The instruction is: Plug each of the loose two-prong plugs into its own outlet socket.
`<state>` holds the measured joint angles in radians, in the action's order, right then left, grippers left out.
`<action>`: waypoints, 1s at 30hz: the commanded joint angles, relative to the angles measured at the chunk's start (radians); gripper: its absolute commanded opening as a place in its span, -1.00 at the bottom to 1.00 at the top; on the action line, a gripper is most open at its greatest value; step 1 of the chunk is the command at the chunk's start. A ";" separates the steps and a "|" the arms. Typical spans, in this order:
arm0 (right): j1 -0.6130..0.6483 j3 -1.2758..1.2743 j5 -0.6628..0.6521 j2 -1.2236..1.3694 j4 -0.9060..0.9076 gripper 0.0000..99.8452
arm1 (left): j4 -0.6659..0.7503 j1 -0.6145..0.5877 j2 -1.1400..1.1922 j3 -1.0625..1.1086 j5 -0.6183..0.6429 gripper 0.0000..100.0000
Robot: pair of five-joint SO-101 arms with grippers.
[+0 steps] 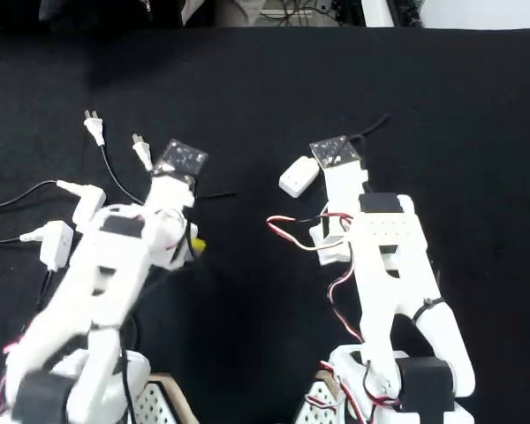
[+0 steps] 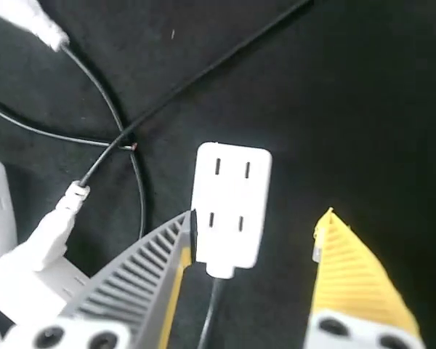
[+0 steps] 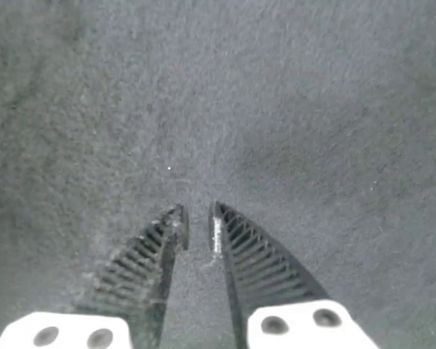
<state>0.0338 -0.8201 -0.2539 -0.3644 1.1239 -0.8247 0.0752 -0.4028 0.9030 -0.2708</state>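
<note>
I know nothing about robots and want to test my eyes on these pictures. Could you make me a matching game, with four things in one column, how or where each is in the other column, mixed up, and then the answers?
Things
1. left hand
2. right hand
3. white socket block
4. loose plugs

States
A. almost closed, nothing in it, over bare black cloth
B. lying unplugged on the cloth, prongs bare
C. wide open
D. between a grey finger and a yellow finger

Pairs: 1-C; 2-A; 3-D; 4-B
</note>
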 commanded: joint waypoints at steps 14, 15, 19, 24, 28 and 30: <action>-0.009 0.004 -0.006 -0.019 -0.012 -0.89 | -0.109 0.059 0.324 -0.222 -0.068 -0.51; -0.009 0.004 -0.006 -0.019 -0.012 -0.89 | -0.112 0.070 0.318 -0.222 -0.068 -0.57; -0.009 0.004 -0.006 -0.019 -0.012 -0.89 | -0.117 0.139 0.265 -0.182 -0.084 -0.83; -0.009 0.004 -0.006 -0.019 -0.012 -0.89 | -0.109 0.243 0.184 -0.067 -0.209 -0.88; -0.009 0.004 -0.006 -0.019 -0.012 -0.89 | -0.114 0.263 0.101 -0.031 -0.187 -0.80; -0.009 0.004 -0.006 -0.019 -0.011 -0.89 | -0.107 0.243 0.063 -0.007 -0.163 -0.64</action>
<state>0.0338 -0.8201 -0.2539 -0.3644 1.1239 -0.9321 0.3176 -0.2662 0.8784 -0.4565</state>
